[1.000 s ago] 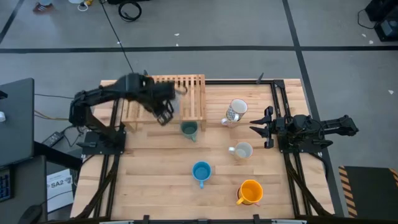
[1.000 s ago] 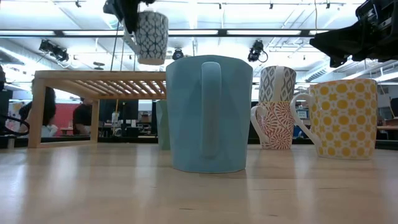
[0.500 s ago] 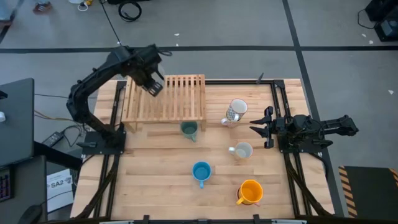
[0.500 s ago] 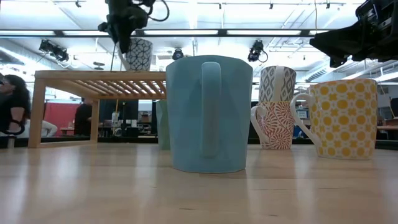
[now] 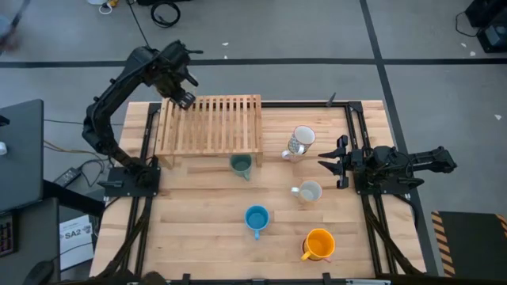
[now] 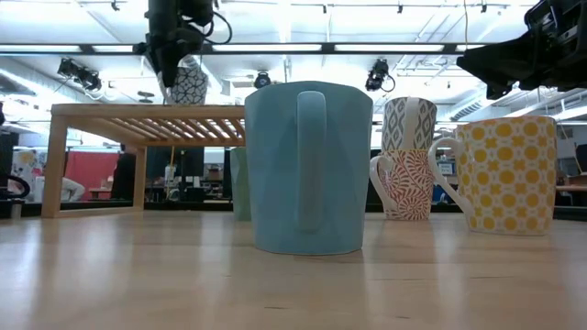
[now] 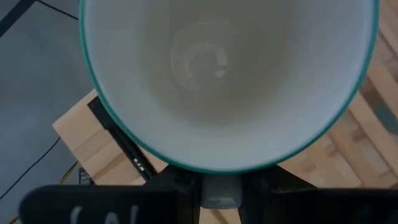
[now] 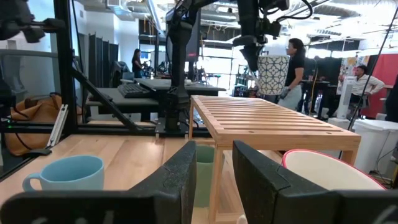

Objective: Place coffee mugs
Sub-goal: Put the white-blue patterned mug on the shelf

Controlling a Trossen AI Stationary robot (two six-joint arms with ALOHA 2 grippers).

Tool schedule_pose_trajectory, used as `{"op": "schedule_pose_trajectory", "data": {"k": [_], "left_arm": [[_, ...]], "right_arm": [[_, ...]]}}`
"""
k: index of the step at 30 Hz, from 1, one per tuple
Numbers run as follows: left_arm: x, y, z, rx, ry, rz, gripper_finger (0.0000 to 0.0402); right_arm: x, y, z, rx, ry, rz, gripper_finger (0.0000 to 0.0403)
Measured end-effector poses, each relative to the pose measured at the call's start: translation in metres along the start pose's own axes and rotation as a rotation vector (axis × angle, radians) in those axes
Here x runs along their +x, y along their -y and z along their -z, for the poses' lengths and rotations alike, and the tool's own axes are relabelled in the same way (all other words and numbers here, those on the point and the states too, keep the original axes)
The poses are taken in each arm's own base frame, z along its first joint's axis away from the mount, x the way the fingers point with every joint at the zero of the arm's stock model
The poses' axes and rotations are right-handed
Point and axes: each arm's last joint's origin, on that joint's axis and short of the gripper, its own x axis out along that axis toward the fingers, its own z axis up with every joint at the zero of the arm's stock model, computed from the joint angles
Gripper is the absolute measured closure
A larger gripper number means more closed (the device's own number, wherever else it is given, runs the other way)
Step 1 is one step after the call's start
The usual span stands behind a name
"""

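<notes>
My left gripper (image 5: pixel 181 96) is shut on a white coffee mug with a dark lattice pattern (image 6: pixel 188 85), held in the air over the far left corner of the slatted wooden rack (image 5: pixel 210 125). A green mug (image 5: pixel 241 165) stands by the rack's near edge. A grey-patterned mug (image 5: pixel 301 142) stands on a red-patterned one; a cream one (image 5: pixel 308 191), a blue one (image 5: pixel 256 218) and an orange one (image 5: pixel 318 244) stand upright on the table. My right gripper (image 5: pixel 331 164) waits open at the table's right side, pointing level toward the mugs. My left gripper comes at the mug from above, pointing steeply down. In the left wrist view a pale piece (image 7: pixel 217 190) just outside the rim, apparently the handle, sits pinched between the two fingers. The mug (image 8: pixel 272 74) hangs below the fingers, mouth up, clear of the rack.
Black rails (image 5: pixel 360 198) run along both sides of the wooden table. The near left part of the table (image 5: pixel 190 229) is bare wood. People (image 8: pixel 293 62) stand in the room beyond the far edge. A dark monitor (image 5: pixel 20 150) stands left of the table.
My left gripper has swung with the patterned mug from above the rack's near edge toward the table's far left, to the rack's far left corner, rolling its wrist on the way. The mug stays hanging clear of the rack, mouth up.
</notes>
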Motion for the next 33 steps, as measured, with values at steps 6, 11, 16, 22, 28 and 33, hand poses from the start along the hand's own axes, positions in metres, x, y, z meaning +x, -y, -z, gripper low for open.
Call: {"op": "schedule_pose_trajectory", "data": {"k": [6, 11, 16, 22, 28, 33], "left_arm": [[0.003, -0.019, 0.000, -0.054, -0.012, -0.011, 0.0331], [0.010, -0.024, 0.002, -0.075, -0.040, 0.019, 0.0331], [0.027, -0.019, 0.006, -0.074, -0.110, 0.057, 0.0331], [0.033, -0.019, 0.007, -0.058, -0.131, 0.057, 0.0331], [0.033, -0.019, 0.007, -0.054, -0.132, 0.057, 0.0331], [0.033, -0.019, 0.007, -0.052, -0.133, 0.057, 0.0331]], "right_arm": [[0.000, 0.000, 0.000, 0.000, 0.000, 0.000, 0.0293], [0.000, 0.000, 0.000, 0.000, 0.000, 0.000, 0.0293], [0.000, 0.000, 0.000, 0.000, 0.000, 0.000, 0.0293], [0.000, 0.000, 0.000, 0.000, 0.000, 0.000, 0.0293], [0.000, 0.000, 0.000, 0.000, 0.000, 0.000, 0.0293], [0.000, 0.000, 0.000, 0.000, 0.000, 0.000, 0.0293]]}}
